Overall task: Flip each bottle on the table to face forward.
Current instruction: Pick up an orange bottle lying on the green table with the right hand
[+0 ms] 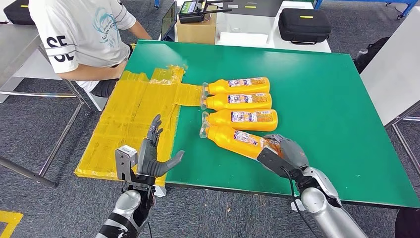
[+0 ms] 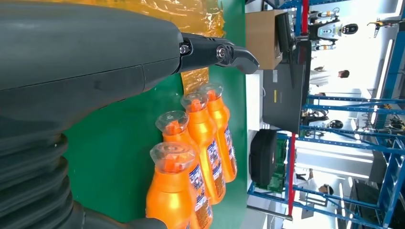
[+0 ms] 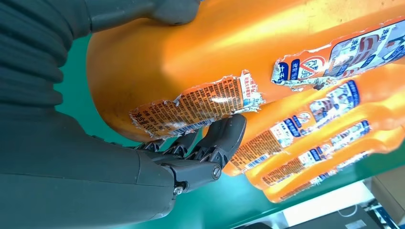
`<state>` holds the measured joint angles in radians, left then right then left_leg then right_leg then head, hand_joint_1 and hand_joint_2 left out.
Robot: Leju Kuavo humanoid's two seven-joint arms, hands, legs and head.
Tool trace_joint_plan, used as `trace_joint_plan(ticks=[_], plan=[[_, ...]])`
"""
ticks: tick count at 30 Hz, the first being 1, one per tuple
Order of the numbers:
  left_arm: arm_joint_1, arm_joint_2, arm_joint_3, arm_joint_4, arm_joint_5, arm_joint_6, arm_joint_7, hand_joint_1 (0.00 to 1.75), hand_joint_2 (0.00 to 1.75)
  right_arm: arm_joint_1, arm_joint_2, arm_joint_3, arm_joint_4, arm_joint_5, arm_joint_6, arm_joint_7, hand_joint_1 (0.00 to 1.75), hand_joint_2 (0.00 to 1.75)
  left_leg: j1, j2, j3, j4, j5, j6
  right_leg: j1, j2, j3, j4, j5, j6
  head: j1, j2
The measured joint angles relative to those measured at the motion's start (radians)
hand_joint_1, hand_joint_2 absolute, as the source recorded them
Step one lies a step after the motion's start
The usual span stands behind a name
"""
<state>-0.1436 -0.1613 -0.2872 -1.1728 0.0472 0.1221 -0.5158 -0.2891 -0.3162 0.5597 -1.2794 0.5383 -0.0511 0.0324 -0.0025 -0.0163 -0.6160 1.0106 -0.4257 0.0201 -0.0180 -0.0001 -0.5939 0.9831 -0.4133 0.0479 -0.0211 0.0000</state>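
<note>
Four orange bottles lie on their sides in a row on the green desk [image 1: 322,99], caps pointing toward the yellow plastic sheet [image 1: 131,119]. The right hand [image 1: 287,151] is wrapped around the base of the nearest bottle [image 1: 235,139], which sits angled against its neighbour [image 1: 242,118]; in the right wrist view the fingers [image 3: 219,138] press under its torn label, thumb over the top. The left hand [image 1: 151,153] hovers above the sheet at the desk's near edge, fingers spread, grasping nothing. A person in a white shirt [image 1: 81,34] sits at the far-left corner.
</note>
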Motion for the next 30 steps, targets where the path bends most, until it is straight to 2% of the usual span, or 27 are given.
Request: trace_joint_plan(ticks=[3, 6, 13, 19, 26, 30], plan=[[0.001, 0.002, 0.002, -0.004, -0.001, 0.000, 0.000, 0.00, 1.75, 0.008, 0.006, -0.010, -0.011, 0.001, -0.006, -0.008, 1.75, 1.75, 0.000, 0.000, 0.000, 0.000, 0.000, 0.000, 0.000, 0.000, 0.000, 0.000, 0.000, 0.000, 0.000, 0.000], [0.004, 0.002, 0.004, -0.009, -0.003, 0.005, 0.000, 0.00, 1.75, 0.034, 0.032, -0.042, -0.036, 0.010, -0.056, -0.047, 1.75, 1.75, 0.000, 0.000, 0.000, 0.000, 0.000, 0.000, 0.000, 0.000, 0.000, 0.000, 0.000, 0.000, 0.000, 0.000], [0.009, 0.003, 0.008, -0.027, -0.003, 0.014, 0.003, 0.00, 1.75, 0.130, 0.146, -0.133, -0.144, -0.027, -0.171, -0.137, 1.75, 1.75, 0.001, 0.000, 0.000, 0.000, 0.000, -0.001, 0.001, 0.000, -0.001, 0.000, -0.001, 0.000, 0.000, 0.000], [-0.005, 0.003, 0.007, -0.027, 0.000, 0.025, 0.020, 0.00, 1.75, 0.156, 0.241, -0.163, -0.165, -0.104, -0.260, -0.230, 1.75, 1.75, 0.001, 0.001, 0.000, 0.000, 0.000, 0.000, 0.001, 0.000, -0.001, 0.000, 0.000, 0.000, 0.000, 0.000], [-0.061, 0.002, 0.001, 0.004, 0.010, 0.020, 0.044, 0.00, 1.75, 0.145, 0.321, -0.172, -0.132, -0.180, -0.284, -0.305, 1.75, 1.75, 0.001, 0.000, 0.000, 0.000, 0.001, 0.000, 0.001, 0.000, -0.001, 0.000, 0.000, 0.000, 0.000, 0.000], [-0.116, 0.002, -0.004, 0.046, 0.061, -0.048, 0.069, 0.00, 1.75, 0.113, 0.355, -0.170, -0.074, -0.221, -0.263, -0.342, 1.75, 1.75, 0.001, 0.000, 0.000, 0.000, 0.001, 0.000, 0.001, 0.000, -0.001, 0.001, 0.000, 0.000, 0.000, 0.000]])
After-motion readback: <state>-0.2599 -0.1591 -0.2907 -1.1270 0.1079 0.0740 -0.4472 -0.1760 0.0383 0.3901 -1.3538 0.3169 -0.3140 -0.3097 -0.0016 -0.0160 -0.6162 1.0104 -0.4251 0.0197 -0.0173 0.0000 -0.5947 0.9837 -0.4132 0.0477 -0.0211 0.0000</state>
